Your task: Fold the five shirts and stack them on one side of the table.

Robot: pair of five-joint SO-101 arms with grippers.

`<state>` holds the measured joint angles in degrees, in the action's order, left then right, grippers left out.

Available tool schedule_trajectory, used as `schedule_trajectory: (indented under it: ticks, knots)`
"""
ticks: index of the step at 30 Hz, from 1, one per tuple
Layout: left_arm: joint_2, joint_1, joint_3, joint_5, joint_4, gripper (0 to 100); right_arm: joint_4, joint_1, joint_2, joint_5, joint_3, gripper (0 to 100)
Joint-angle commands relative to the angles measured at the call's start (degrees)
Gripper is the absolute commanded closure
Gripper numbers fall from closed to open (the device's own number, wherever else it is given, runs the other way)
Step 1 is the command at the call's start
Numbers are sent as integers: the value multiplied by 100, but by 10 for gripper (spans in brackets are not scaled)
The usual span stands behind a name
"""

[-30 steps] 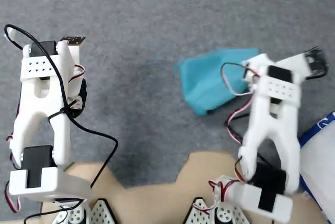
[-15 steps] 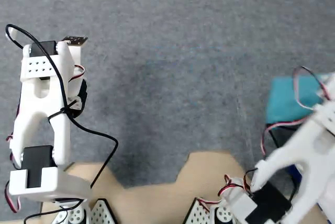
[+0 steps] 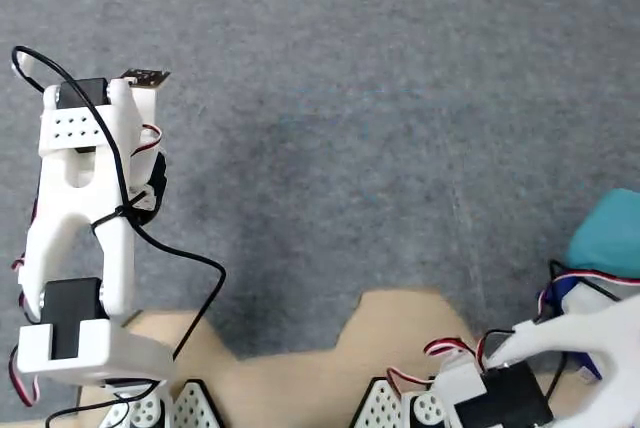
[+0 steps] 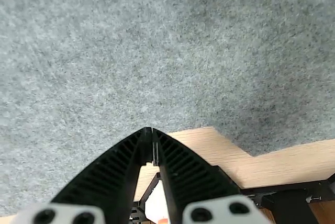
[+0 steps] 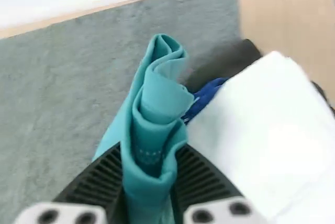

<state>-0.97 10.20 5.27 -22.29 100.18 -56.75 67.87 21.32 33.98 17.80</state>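
The left gripper (image 4: 151, 135) hangs low over the grey mat (image 3: 330, 98), just above the mat's near edge where the bare wood (image 4: 261, 156) begins, and its black jaws are pressed together with nothing between them. The left arm (image 3: 80, 198) stands over the mat's left side. Over at the mat's right edge, the right gripper (image 5: 149, 156) is clamped on a bunched teal shirt (image 5: 157, 93), whose folds rise loosely above the mat. A white shirt (image 5: 261, 140) lies at that same edge of the mat, touching the teal one, with a strip of blue cloth (image 5: 201, 98) peeking out between them. The right arm (image 3: 560, 348) leans over the mat's near right corner.
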Motion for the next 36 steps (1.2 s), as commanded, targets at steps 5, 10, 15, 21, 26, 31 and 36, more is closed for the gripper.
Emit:
schedule_trajectory:
  ticks: [5, 10, 15, 21, 26, 31, 36]
  knots:
    - [-198, -9, -237, -26, 62, 982, -624, 303, 699, -62, -338, 993]
    - [-198, -9, -237, -26, 62, 982, -774, 418, 919, -264, -286, 993]
    - [-198, -9, -237, -26, 62, 982, -738, 866, 936, -747, 92, 993]
    - [-198, -26, -237, -26, 62, 982, -738, 1305, 945, -1301, 312, 993]
    - [-198, -18, -237, -26, 62, 982, -756, 1385, 963, -1653, 541, 993]
    - [-198, -18, -237, -26, 62, 982, -782, 1376, 963, -2022, 725, 914]
    - [-198, -18, -237, -26, 62, 982, -791, 1385, 963, -2004, 725, 685]
